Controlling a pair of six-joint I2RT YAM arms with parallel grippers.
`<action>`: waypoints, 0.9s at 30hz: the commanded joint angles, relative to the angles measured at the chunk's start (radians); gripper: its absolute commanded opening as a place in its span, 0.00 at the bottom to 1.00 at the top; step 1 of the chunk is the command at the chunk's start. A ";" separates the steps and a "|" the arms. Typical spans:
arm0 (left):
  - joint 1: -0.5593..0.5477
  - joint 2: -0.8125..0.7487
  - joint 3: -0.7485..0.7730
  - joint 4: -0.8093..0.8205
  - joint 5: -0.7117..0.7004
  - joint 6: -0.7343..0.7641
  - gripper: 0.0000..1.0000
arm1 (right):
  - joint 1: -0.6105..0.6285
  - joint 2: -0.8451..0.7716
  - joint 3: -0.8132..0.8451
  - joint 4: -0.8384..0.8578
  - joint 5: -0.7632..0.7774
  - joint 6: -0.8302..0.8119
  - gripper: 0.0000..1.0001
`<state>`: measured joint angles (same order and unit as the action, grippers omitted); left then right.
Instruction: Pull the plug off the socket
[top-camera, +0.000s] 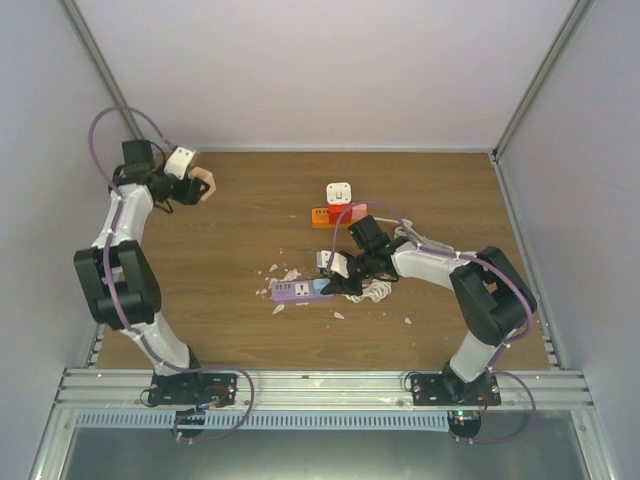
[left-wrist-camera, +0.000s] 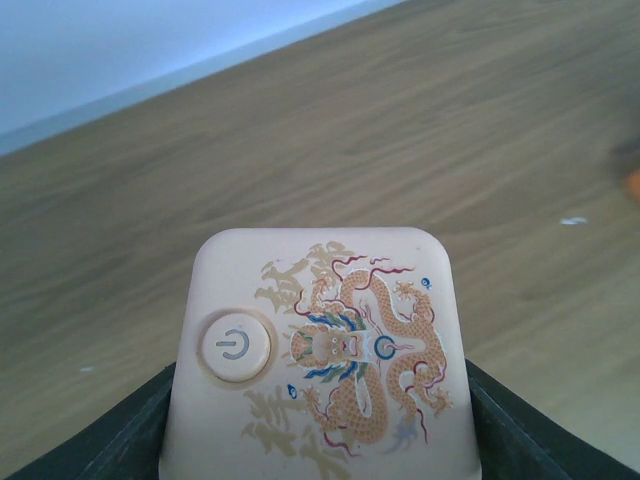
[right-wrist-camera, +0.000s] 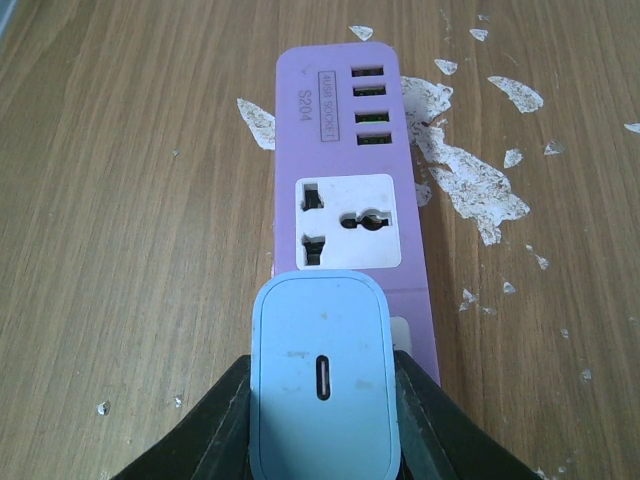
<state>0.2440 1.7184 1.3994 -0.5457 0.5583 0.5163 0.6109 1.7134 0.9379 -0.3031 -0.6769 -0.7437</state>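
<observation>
On flecked wood table (top-camera: 250, 200), white walls (top-camera: 300, 70) around | left fingers (left-wrist-camera: 110, 450) clamp tan cube (left-wrist-camera: 320, 350) | right fingers (right-wrist-camera: 210, 440) clamp blue charger (right-wrist-camera: 322, 380)

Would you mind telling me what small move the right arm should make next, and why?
Probably open the right gripper to release the light-blue charger block: the white squarish plug still sits on the short orange power strip nearby.

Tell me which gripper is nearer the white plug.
Right. The right gripper, holding a blue charger, sits on the plug's near side, at the purple strip; the left gripper, holding a tan block, is far off to its left.
</observation>
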 joint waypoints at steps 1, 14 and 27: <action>0.003 0.095 0.174 -0.152 -0.236 0.049 0.27 | -0.011 0.039 0.001 -0.049 0.147 0.006 0.16; -0.031 0.369 0.532 -0.323 -0.613 0.208 0.28 | -0.011 0.032 0.000 -0.056 0.132 -0.002 0.16; -0.146 0.384 0.345 -0.010 -0.960 0.434 0.34 | -0.011 0.031 0.001 -0.060 0.127 0.001 0.16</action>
<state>0.1452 2.0926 1.7771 -0.7029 -0.2661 0.8455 0.6113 1.7142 0.9436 -0.3149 -0.6735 -0.7441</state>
